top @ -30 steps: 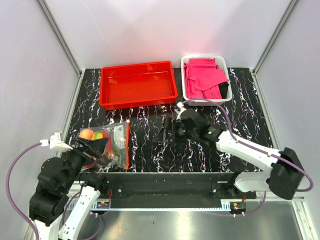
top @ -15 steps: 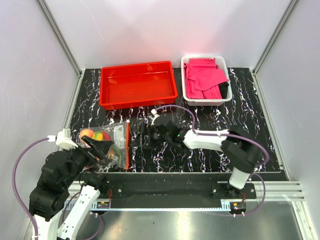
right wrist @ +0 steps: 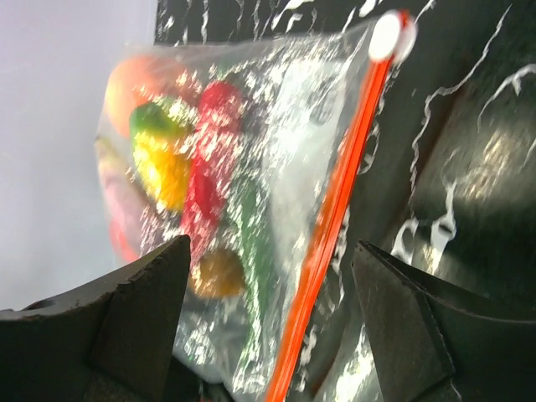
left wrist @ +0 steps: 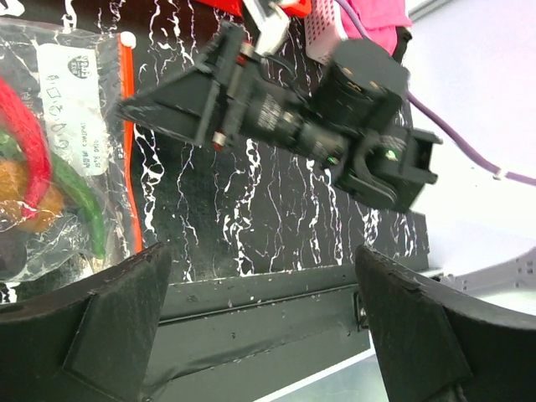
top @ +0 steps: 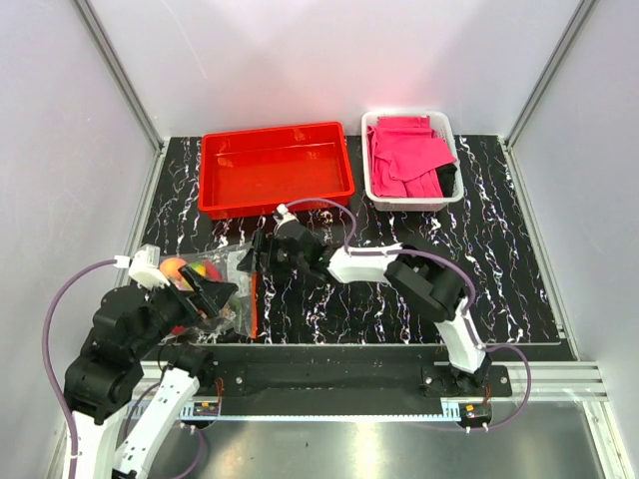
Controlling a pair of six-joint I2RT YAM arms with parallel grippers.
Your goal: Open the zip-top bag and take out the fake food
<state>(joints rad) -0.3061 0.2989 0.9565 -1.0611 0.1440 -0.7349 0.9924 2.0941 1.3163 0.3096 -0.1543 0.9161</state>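
The zip-top bag (top: pixel 232 261) lies flat at 8 o'clock on the black marbled table (top: pixel 499 269). Its red-orange zip strip (top: pixel 254 294) runs along the bag's 3 o'clock edge, with a white slider (top: pixel 256 241) at the 12 o'clock end. From above, the left arm covers much of the bag, so only 3 pieces of fake food (top: pixel 173 266) show clearly there: a red-orange round one, a yellow-green one and a red one beside it.

The left gripper (top: pixel 205 294) sits over the bag's 6 o'clock part, and it does not touch the plastic. In its wrist view the left gripper (left wrist: pixel 258 251) has its fingers spread wide with only table between them. The bag (left wrist: pixel 50 151) is cut off at 9 o'clock of that frame.

The right gripper (top: pixel 258 254) reaches in from 3 o'clock and stops just beside the strip's 12 o'clock end. Its wrist view is blurred, and there the right gripper (right wrist: pixel 270 247) shows its fingers apart, clamping nothing. The bag (right wrist: pixel 293 142) fills much of the frame. Inside it, yellow, red, green and brown shapes (right wrist: pixel 205 167) crowd together, their outlines smeared by glare.

A red tray (top: pixel 205 175) stands at 11 o'clock. A white basket (top: pixel 367 160) of pink cloths (top: pixel 404 150) stands at 1 o'clock.
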